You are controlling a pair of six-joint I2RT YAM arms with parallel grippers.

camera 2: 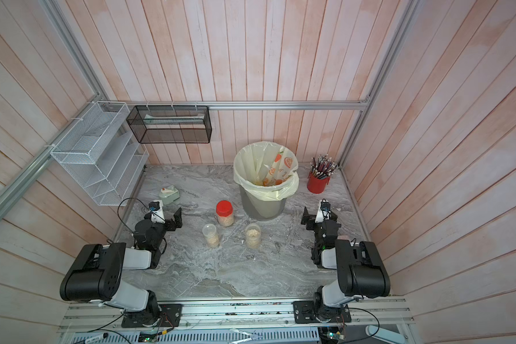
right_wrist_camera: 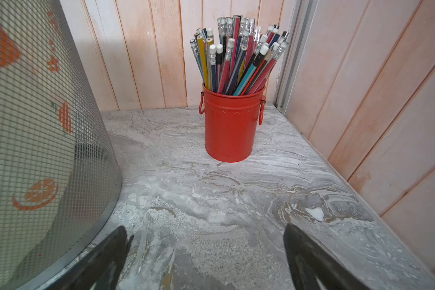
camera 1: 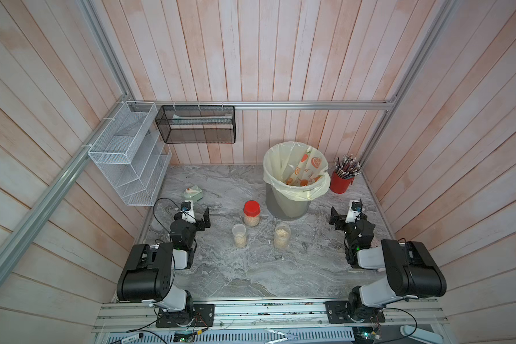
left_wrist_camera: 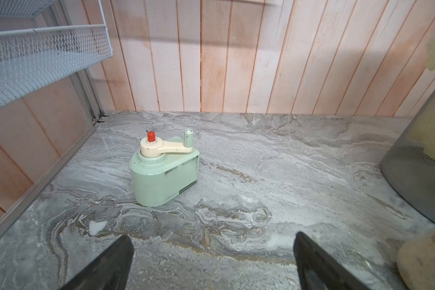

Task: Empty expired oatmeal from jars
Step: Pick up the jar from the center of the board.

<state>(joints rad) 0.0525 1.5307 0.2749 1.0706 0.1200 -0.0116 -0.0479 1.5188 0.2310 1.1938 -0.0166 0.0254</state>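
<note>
Three small clear jars stand mid-table in both top views, each holding pale oatmeal (camera 1: 251, 221). The red-lidded jar (camera 1: 251, 213) (camera 2: 225, 213) is nearest the bin. A clear-lidded jar (camera 1: 239, 235) (camera 2: 211, 235) stands front left of it, and another clear jar (camera 1: 281, 236) (camera 2: 253, 236) front right. My left gripper (camera 1: 205, 219) (left_wrist_camera: 212, 236) hovers left of the jars, open and empty. My right gripper (camera 1: 335, 219) (right_wrist_camera: 205, 226) is right of them beside the bin, also open and empty. Neither touches a jar.
A grey mesh bin (camera 1: 289, 205) (right_wrist_camera: 35, 125) lined with a yellowish bag stands behind the jars. A red pencil cup (camera 1: 340, 181) (right_wrist_camera: 230, 130) is at the back right, a green hand-crank device (camera 1: 193, 193) (left_wrist_camera: 161, 175) at the left. Wire shelves (camera 1: 125, 155) hang on the left wall.
</note>
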